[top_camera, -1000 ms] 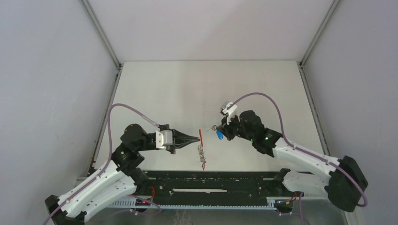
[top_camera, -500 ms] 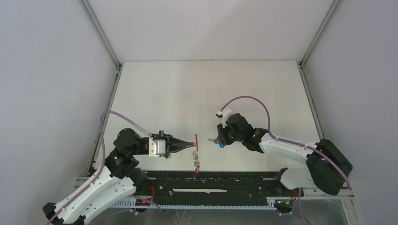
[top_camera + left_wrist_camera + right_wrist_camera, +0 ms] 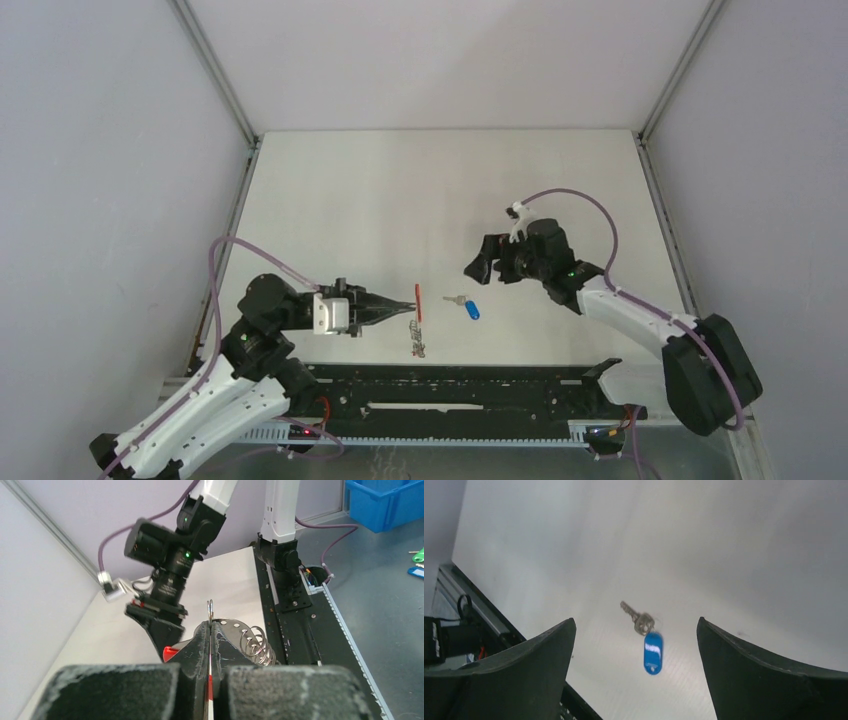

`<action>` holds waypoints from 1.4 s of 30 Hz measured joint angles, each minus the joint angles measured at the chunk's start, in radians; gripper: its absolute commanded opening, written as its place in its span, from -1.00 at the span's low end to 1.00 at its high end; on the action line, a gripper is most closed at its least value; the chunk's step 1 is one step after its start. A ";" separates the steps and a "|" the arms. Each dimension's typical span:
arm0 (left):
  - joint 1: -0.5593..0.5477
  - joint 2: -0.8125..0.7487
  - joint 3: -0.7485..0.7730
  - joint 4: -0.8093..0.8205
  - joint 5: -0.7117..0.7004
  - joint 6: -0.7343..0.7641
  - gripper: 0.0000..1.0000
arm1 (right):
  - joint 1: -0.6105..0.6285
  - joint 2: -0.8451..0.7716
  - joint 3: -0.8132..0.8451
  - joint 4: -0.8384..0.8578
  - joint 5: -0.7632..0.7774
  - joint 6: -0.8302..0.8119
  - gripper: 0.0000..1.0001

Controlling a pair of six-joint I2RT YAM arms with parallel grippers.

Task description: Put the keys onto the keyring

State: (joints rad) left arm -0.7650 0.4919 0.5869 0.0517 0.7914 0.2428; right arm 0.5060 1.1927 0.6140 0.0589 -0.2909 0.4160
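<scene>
Just silver key (image 3: pixel 636 618) — oblong blue tag (image 3: pixel 652 652)

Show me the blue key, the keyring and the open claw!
blue key (image 3: pixel 652 652): right wrist view, on its blue tag.
keyring (image 3: pixel 418 296): top view, on its red band.
right gripper (image 3: pixel 485 255): top view, midway between its open fingertips.

blue-tagged key (image 3: pixel 465 304) lies flat near the red-banded keyring (image 3: pixel 419 318)
</scene>
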 measured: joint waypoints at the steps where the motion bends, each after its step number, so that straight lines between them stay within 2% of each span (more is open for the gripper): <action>1: 0.000 0.000 0.002 0.002 0.000 0.000 -0.99 | 0.013 0.029 0.000 -0.010 -0.002 0.003 0.81; 3: 0.000 0.000 0.006 0.007 -0.003 -0.001 -0.99 | 0.038 0.066 0.000 -0.031 -0.005 0.008 0.57; 5: 0.000 0.002 0.010 0.011 -0.003 -0.005 -0.99 | 0.058 0.094 0.000 -0.037 -0.008 0.016 0.43; 9: 0.000 0.006 0.014 0.021 -0.003 -0.008 -0.99 | 0.065 0.155 0.000 -0.023 -0.013 0.030 0.41; 14: 0.000 0.011 0.020 0.026 -0.003 -0.014 -0.99 | 0.065 0.267 0.000 0.010 -0.026 0.040 0.26; 23: 0.000 0.014 0.042 0.032 -0.003 -0.017 -0.99 | 0.098 0.380 0.011 0.117 -0.034 0.058 -0.13; 38: 0.000 0.014 0.042 0.032 -0.003 -0.018 -0.99 | 0.146 0.335 -0.010 0.062 -0.005 0.062 -0.15; 42: 0.000 0.014 0.042 0.032 -0.003 -0.024 -0.99 | 0.150 0.311 -0.023 0.048 0.002 0.060 -0.29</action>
State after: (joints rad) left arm -0.7650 0.5060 0.6285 0.0841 0.7879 0.2192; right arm 0.6563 1.5032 0.5911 0.1066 -0.2886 0.4755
